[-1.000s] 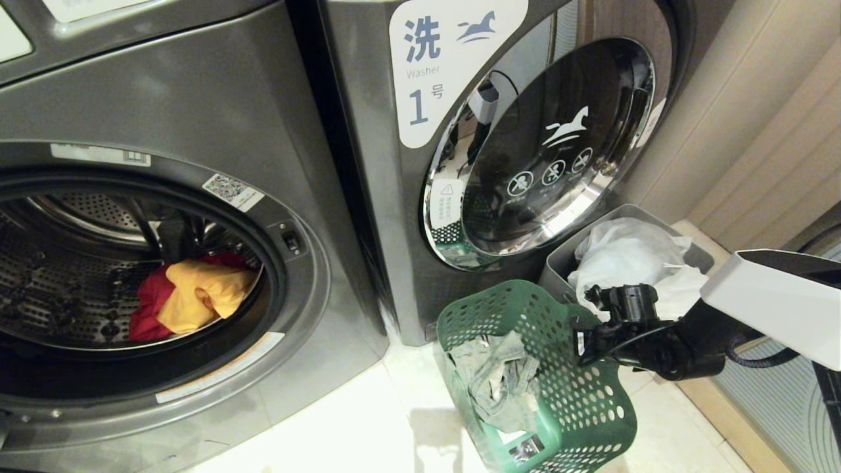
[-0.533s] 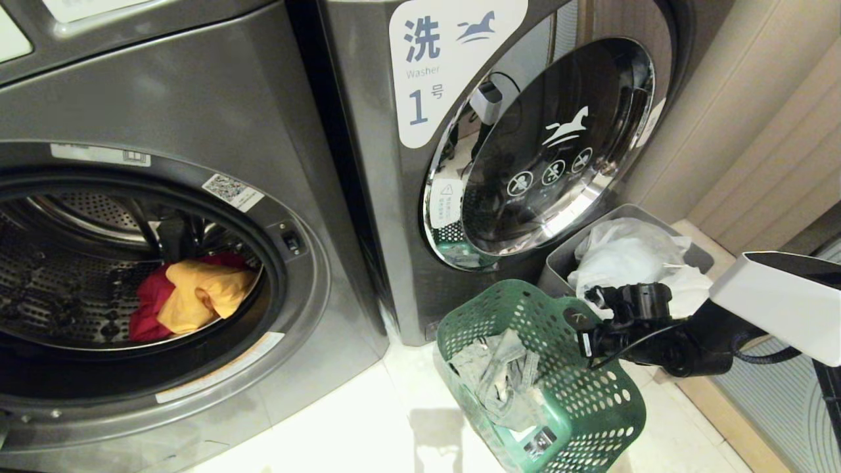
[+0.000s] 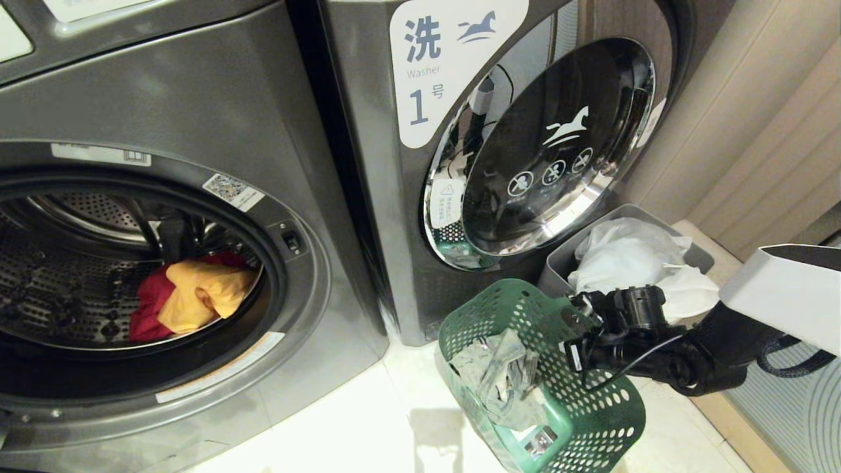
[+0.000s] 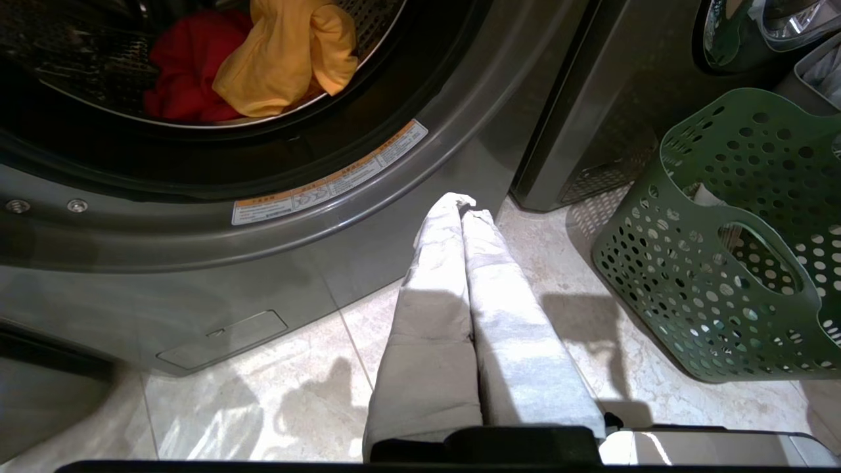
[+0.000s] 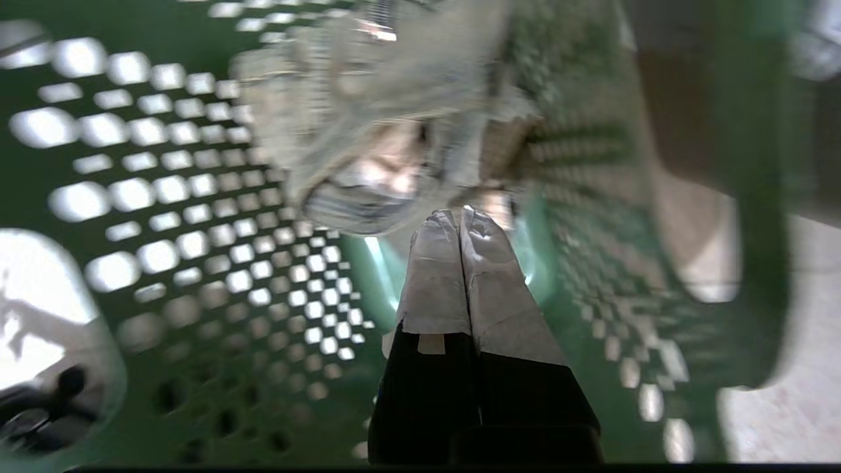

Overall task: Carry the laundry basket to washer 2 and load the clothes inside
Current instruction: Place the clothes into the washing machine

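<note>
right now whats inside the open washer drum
A yellow cloth lying on a red garment, both on the drum floor. The drum's left side is out of view.

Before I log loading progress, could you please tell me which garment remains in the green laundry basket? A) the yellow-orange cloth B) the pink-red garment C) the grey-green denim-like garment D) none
C: the grey-green denim-like garment lies in the laundry basket, while the red and yellow pieces sit in the open drum.
</note>
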Available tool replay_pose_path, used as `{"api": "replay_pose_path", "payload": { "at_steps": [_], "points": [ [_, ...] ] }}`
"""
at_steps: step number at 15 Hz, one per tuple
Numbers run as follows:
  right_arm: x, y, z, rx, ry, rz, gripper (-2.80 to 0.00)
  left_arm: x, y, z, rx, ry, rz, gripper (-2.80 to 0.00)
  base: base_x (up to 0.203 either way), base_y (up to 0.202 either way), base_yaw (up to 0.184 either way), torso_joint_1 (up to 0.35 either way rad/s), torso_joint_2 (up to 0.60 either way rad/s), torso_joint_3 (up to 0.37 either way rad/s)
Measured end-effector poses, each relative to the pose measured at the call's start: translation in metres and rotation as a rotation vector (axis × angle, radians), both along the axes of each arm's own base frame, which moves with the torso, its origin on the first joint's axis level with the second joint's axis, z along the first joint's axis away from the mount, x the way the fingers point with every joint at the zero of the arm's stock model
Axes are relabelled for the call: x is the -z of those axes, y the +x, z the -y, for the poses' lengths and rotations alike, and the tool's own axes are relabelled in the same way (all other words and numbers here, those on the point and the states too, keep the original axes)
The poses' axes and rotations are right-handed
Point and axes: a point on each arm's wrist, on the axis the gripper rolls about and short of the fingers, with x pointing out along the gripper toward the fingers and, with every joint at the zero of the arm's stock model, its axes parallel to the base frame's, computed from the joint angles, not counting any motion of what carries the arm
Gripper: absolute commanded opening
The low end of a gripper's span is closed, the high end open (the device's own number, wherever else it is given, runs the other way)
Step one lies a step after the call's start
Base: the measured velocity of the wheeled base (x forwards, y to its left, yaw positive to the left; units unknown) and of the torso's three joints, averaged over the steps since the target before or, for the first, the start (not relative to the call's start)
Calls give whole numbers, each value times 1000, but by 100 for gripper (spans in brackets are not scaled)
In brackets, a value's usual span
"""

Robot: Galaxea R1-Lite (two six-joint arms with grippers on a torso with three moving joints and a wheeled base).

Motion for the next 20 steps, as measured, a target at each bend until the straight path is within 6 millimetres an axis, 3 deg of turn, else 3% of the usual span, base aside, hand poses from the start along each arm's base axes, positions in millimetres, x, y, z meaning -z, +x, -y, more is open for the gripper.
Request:
{"api": "replay_pose_path", "payload": {
  "at_steps": [4,12,20],
  "points": [
    [-7,-13,-11,-15,-8,10,-280,0,0,0,0,0,0,-280,0,0,0,0,0,0],
    [-12,-17,-10,9,-23,16,-280,0,0,0,1,0,1,-280,0,0,7,0,0,0],
    [-9,-25,-7,41,-33,41,-280,0,0,0,0,0,0,-280,1,-7,146,4,3,2]
  ]
}}
